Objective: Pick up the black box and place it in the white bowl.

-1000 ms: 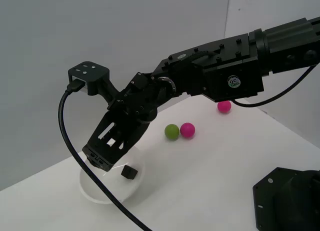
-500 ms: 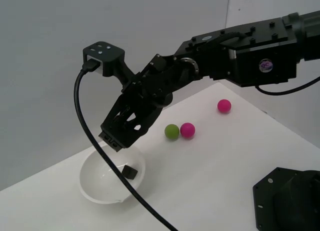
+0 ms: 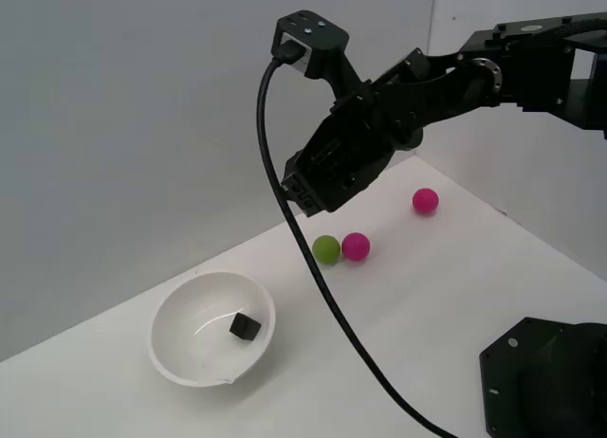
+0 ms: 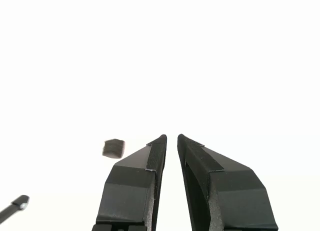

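Exterior view shows the black box [image 3: 245, 326] lying inside the white bowl [image 3: 171, 310], on the bowl's inner floor toward the side nearer the exterior view's right, free of any contact with the arm. The bowl stands on the white table [image 3: 417, 305] at the exterior view's lower left.

The gripper [image 3: 305, 193] hangs in the air well above the table, up and toward the exterior view's right of the bowl, with nothing between its fingers. A black cable [image 3: 285, 206] runs from the camera mount on the wrist down past the bowl's right side and off the lower edge of the picture.

Beyond the gripper, a green ball [image 3: 326, 249] and a pink ball [image 3: 356, 246] sit touching each other on the table, and a second pink ball [image 3: 426, 202] lies apart from them, farther toward the exterior view's right. A black robot base block [image 3: 541, 381] fills the lower right corner.

From the wrist view the surroundings are washed out to plain white, so bowl, table and balls cannot be told there. It does show what the exterior view does not: the gripper [image 4: 171, 137] has its two jaws drawn nearly together, only a thin slit between the tips, holding nothing. The black box [image 4: 114, 148] appears there as a small blurred dark square, apart from the fingers.
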{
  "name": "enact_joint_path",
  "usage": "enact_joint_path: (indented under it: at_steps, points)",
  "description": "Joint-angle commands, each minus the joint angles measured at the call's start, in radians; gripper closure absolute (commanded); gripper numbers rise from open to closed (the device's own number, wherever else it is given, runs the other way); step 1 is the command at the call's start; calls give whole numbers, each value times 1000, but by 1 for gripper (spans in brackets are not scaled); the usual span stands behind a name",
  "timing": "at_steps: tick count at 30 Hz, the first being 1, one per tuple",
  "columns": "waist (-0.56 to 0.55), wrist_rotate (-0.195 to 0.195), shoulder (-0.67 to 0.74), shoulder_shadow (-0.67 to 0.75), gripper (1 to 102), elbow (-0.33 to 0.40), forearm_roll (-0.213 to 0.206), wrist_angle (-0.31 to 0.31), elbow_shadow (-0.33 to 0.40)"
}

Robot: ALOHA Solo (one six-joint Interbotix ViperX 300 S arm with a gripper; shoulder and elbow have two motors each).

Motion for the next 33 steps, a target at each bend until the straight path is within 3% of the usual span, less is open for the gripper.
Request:
enact_joint_path:
  at_steps: [1, 10, 12, 24, 33]
  points:
    - [46, 9, 69, 77, 92, 26, -14, -5, 20]
    - [235, 81, 281, 288, 93, 153, -14, -5, 149]
    - [259, 92, 324, 328, 100, 173, -14, -5, 169]
    - [373, 137, 515, 523, 100, 279, -14, -12, 275]
    - [428, 147, 715, 721, 100, 414, -14, -35, 408]
